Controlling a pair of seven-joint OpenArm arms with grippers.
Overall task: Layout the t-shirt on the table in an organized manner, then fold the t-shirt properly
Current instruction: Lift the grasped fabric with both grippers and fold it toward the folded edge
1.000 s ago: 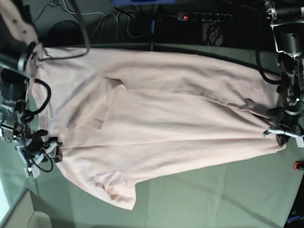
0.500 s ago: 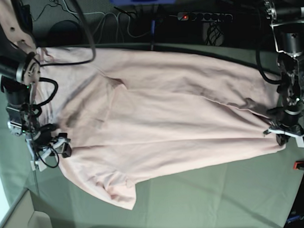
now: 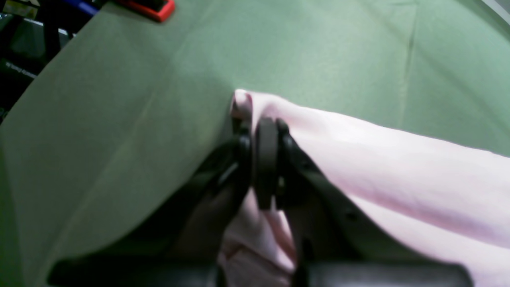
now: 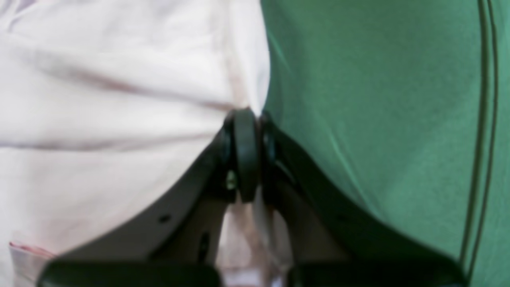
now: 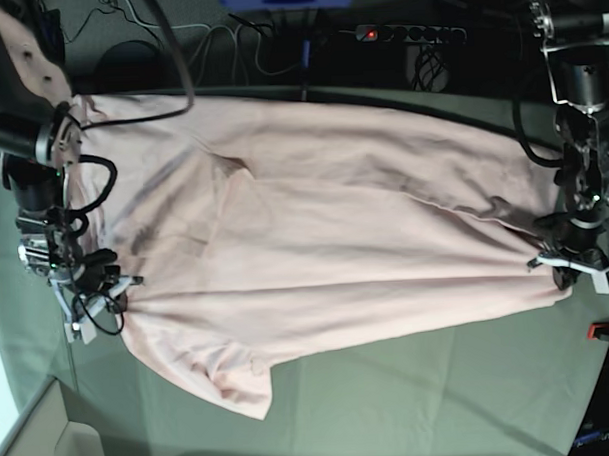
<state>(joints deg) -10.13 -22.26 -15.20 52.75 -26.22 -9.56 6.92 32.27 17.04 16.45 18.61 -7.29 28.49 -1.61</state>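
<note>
right hand (image 5: pixel 104 287): was spread wide beside the shirt a second ago, now clenched on the edge of the pale pink soft cotton t-shirt (image 5: pixel 326 257); my wrist view shows fabric pinched between the pads at the border with the green cloth.
shirt: spread plain-side up across the wide surface covered in grey-green cloth (image 5: pixel 411 404), one sleeve bunched at the near edge, creases through the middle. Lie unchanged over the last second.
left hand (image 5: pixel 576 267): no change, clamped on the opposite end of the shirt; wrist view shows a pink fold caught in the pads.
red clamp (image 5: pixel 606 330): at the surface edge just beside my left hand, clear of the fabric.
meaning: both ends held, so I judge I can tension and flatten the shirt before any fold. Fold not started.
</note>
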